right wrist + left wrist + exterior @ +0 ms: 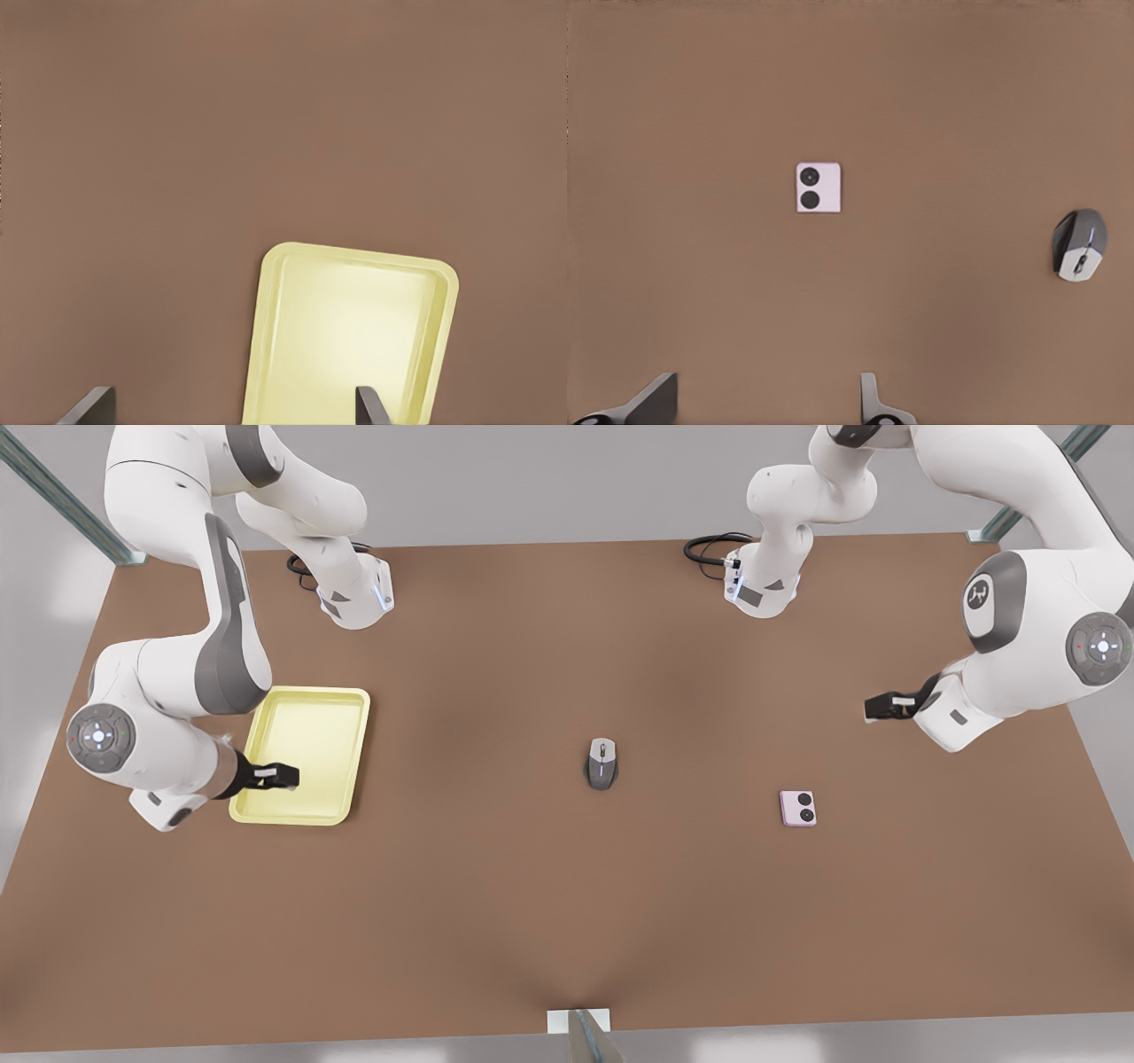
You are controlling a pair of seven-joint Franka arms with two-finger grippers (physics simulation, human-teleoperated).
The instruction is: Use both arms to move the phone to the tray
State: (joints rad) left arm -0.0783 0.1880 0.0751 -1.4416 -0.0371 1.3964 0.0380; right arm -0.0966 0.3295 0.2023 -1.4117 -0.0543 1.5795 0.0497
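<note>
Lying flat on the brown surface (549, 921), the phone (798, 808) sits toward the front view's right edge, camera circles up, touching nothing. The grey mouse (601, 763) is near the middle of the surface, well apart from it. The tray (306, 701), pale yellow and holding nothing, lies toward the front view's left edge, far from the phone.

Left claw (877, 708): hangs above the surface beside the phone's end, not touching it; its wrist view looks down on the phone (819, 187) and the mouse (1079, 244). Fingers (870, 397) stand apart with a wide gap.

Right claw (288, 777): hangs over the tray; its wrist view shows the tray (266, 354) below. Fingers (368, 405) likewise apart, nothing between them.

Handling judgement: the phone looks a stiff, thin, light slab with smooth faces, so probably slippery. It lies so low that only its narrow side edges offer purchase. Best hold likely across two opposite side edges, fingers straddling the slab and coming down nearly to the surface. Risk: pads skidding off the edge, or nudging the slab sideways before closing. Little risk of crushing.
</note>
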